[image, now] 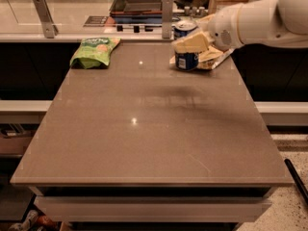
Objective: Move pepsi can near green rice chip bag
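Note:
The pepsi can (186, 57) is dark blue with a silver top and is held upright in the air above the table's far right part. My gripper (191, 43) is shut on it, with pale fingers (193, 41) across its upper half; the white arm reaches in from the right. The green rice chip bag (95, 51) lies flat at the table's far left corner, well to the left of the can.
A yellow and brown snack bag (211, 57) lies behind and right of the can, mostly hidden by my gripper. The grey table (144, 129) ends at a counter with metal posts (167, 16) and a dark tray (139, 1) behind.

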`<state>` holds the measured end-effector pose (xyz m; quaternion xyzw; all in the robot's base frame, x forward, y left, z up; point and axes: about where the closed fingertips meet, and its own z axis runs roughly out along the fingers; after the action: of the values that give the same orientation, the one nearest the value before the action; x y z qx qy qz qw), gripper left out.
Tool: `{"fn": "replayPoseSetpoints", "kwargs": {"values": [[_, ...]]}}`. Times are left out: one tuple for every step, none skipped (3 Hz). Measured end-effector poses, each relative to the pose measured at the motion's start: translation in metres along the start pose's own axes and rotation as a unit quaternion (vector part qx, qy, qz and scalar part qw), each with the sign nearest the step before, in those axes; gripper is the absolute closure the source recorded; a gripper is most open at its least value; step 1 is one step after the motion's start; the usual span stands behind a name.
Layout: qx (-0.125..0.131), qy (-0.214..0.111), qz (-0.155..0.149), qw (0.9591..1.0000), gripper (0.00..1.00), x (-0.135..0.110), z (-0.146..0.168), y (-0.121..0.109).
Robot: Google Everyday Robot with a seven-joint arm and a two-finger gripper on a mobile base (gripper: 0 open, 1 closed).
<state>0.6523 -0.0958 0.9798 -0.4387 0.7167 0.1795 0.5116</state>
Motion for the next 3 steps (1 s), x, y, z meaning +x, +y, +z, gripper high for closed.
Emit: {"fn": "replayPoseSetpoints", "kwargs": {"values": [[-0.015,0.002,0.0,0.9999,1.0,-0.019,0.032,-0.016],[-0.038,-0.015,-0.007,0.9991,1.0,-0.039,0.066,-0.028],[-0.064,-0.033,-0.011,0.9974,1.0,-0.05,0.1,-0.028]]}}
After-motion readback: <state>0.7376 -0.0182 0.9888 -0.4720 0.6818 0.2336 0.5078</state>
